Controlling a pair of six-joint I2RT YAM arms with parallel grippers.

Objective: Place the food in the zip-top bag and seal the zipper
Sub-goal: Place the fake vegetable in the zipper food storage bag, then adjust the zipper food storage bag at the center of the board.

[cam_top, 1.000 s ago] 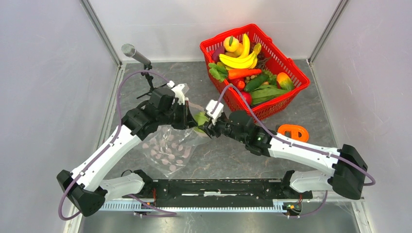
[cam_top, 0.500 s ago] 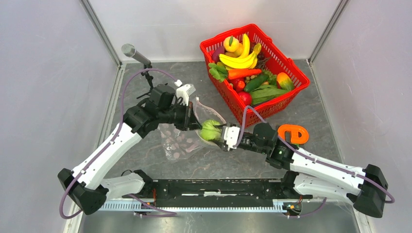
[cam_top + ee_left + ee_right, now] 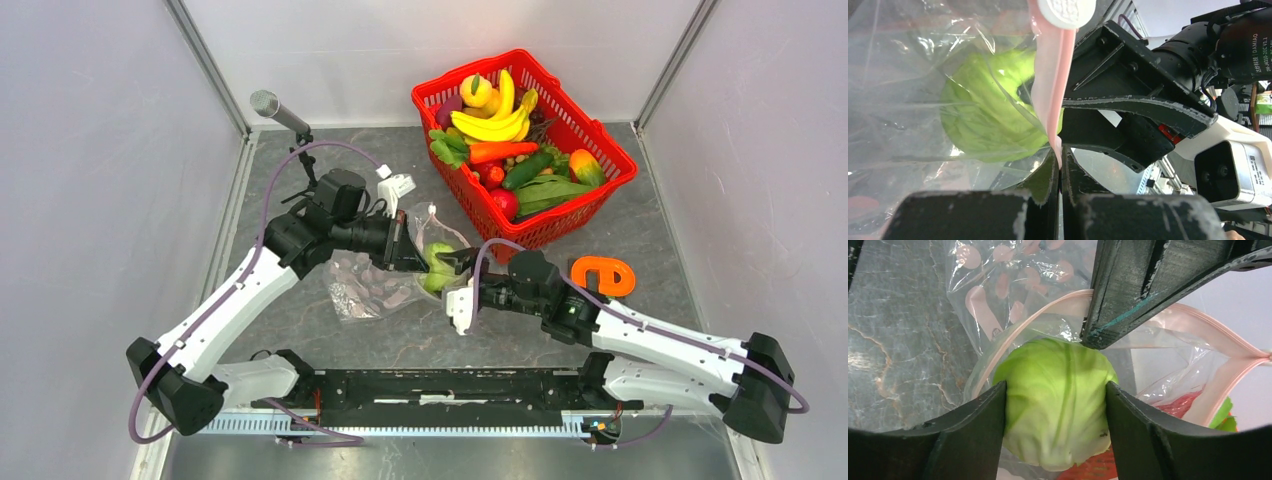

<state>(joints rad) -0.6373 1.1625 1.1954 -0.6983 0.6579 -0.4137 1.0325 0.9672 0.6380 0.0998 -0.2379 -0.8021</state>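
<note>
Leftmost, the left gripper is clamped tight on the pale pink zipper, holding up the mouth of the dotted zip-top bag, whose body lies crumpled on the grey table. Just right of it, a green cabbage sits in the bag's open mouth, with the fingers of the right gripper pressed against its two sides. Farther right, the other food fills the red basket.
</note>
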